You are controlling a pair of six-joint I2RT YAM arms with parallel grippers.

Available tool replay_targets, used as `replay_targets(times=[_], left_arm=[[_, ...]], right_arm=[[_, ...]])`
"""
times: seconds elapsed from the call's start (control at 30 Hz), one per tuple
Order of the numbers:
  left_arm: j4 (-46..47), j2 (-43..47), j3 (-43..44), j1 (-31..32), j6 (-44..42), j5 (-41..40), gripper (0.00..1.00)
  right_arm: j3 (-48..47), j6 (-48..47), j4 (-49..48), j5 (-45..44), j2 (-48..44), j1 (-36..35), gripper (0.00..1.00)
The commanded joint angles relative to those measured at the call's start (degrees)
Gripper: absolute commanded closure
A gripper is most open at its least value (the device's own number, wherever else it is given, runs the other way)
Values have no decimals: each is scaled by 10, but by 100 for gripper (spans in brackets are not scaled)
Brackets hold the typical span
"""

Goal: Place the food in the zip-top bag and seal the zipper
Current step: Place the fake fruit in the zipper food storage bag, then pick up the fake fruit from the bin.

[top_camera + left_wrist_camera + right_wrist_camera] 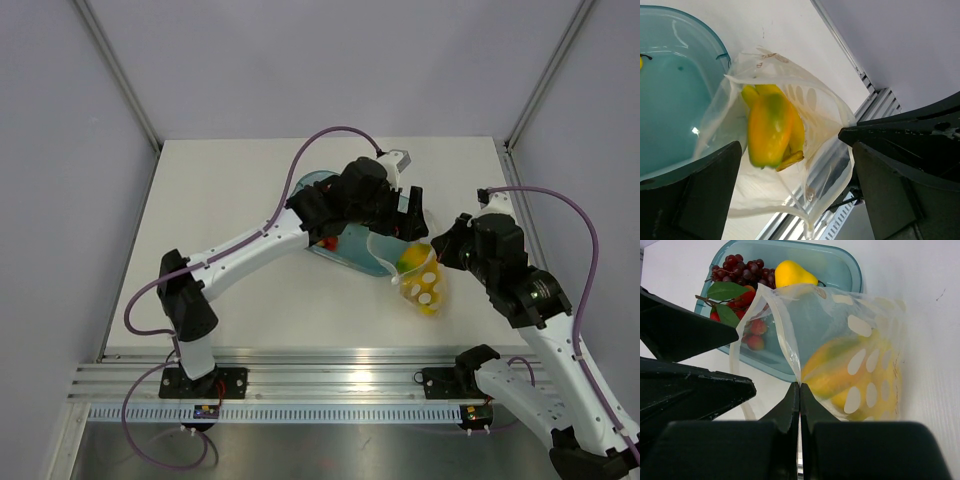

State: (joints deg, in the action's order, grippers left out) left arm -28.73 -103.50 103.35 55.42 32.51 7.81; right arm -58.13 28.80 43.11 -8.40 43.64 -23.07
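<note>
One glossy yellow-green toy fruit [767, 132] is seen inside the mouth of the clear soft plastic zip-top bag with white dots [860, 340]. It is blurred in the left wrist view, so it is judged to be dropping or just settling. More yellow fruit is visible low in the bag through its wall.

Left gripper [790, 145] is spread wide over the bag mouth, with nothing touched by either finger. Right gripper [800, 390] is pinched together on the bag's rim, and the mouth is held up beside the translucent teal-blue rectangular tray [842, 267]. Whether the film rests on the tray rim cannot be told.

Left in the tray: yellow pear [790, 274], dark red berry cluster [742, 267], red strawberries [756, 327], green leaves [725, 290]. Loading is judged part done. The zipper is not made out, and sealing is not begun.

Step done well:
- Right pinch to be kept firm and motionless, since the limp mouth is judged to be kept open by that hold alone.
- Left gripper to be raised straight up before any traverse, so the film is not snagged.
- Pear judged smooth and slippery, so it is to be gripped across its widest part.
- Each release to be made low and centred over the mouth, away from the pinched edge.
- Stem and leaf pieces may be caught on the rim and should be fed in fruit-first.
</note>
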Motion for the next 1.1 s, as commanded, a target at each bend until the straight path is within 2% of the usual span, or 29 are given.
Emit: replay_targets(times=[0.0, 0.03, 0.07, 0.2, 0.3, 0.57, 0.83, 1.07], left_arm=[[11, 15, 27, 0, -13, 7, 4], [3, 23, 37, -1, -18, -2, 6], [-7, 30, 38, -3, -25, -10, 12], [8, 69, 7, -38, -25, -42, 28], [15, 79, -18, -79, -7, -41, 32], [13, 31, -27, -151, 13, -54, 30], [-55, -156, 130, -162, -25, -40, 18], [-84, -267, 211, -162, -29, -67, 14]], right_arm=[[-6, 5, -5, -6, -9, 3, 100], [-6, 5, -5, -7, -9, 4, 100], [-6, 5, -4, -7, -11, 3, 100], [-5, 6, 0, -8, -15, 4, 100], [-4, 6, 1, -10, -19, 4, 100], [-8, 5, 7, -12, -20, 4, 100], [-10, 4, 7, -12, -16, 4, 100], [-15, 0, 17, -15, -15, 4, 100]])
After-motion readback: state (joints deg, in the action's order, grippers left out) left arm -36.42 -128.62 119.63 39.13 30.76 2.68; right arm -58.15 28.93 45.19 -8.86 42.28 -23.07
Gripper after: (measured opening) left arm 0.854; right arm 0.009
